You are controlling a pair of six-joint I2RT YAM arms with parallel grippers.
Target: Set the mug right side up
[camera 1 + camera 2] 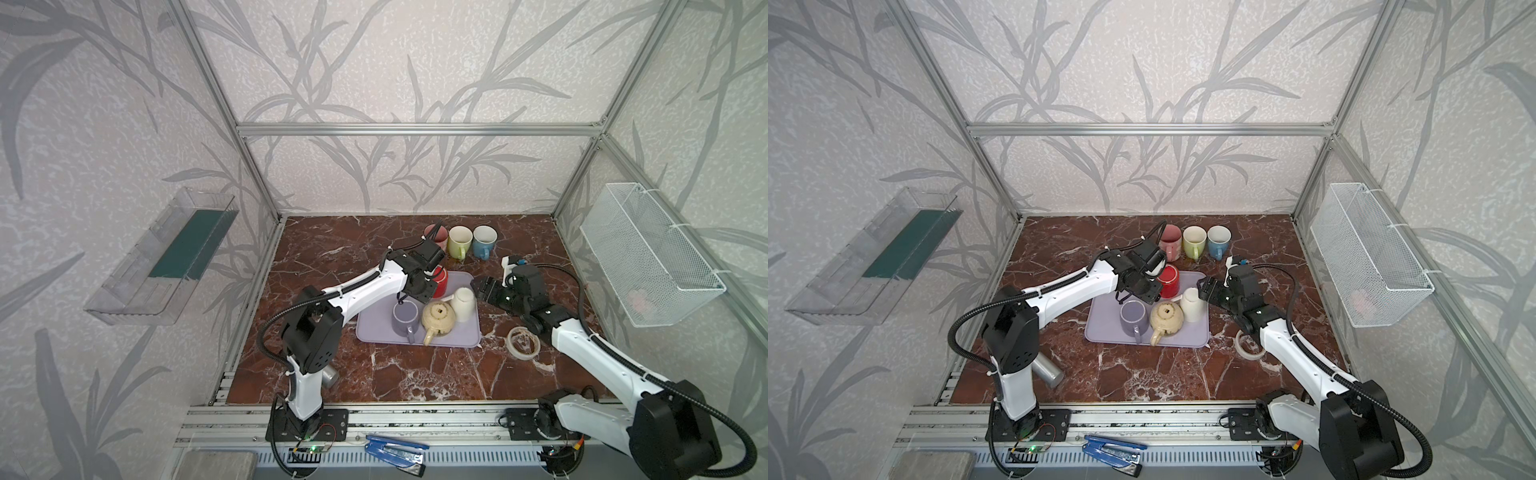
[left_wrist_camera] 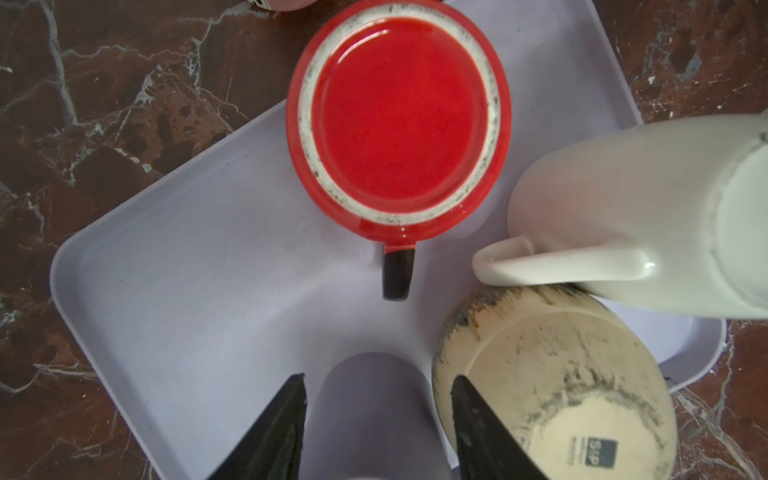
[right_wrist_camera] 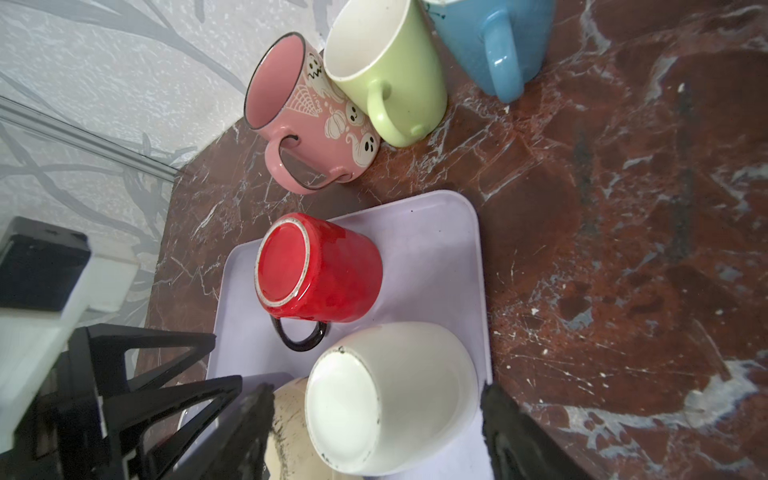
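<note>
I am holding the right fingers [image 3: 511,436] apart and empty around the upside-down white mug [image 3: 390,399] at the tray's [image 3: 436,249] right edge, ready to flip it, while the left fingers [image 2: 274,428] are empty above the tray, near the red mug.

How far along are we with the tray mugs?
Done: the lavender mug stands upright on the tray. In hand: left gripper has nothing, near the red mug; right gripper, open, brackets the white mug. To do: white mug, red mug and cream mug sit bottom-up.
</note>
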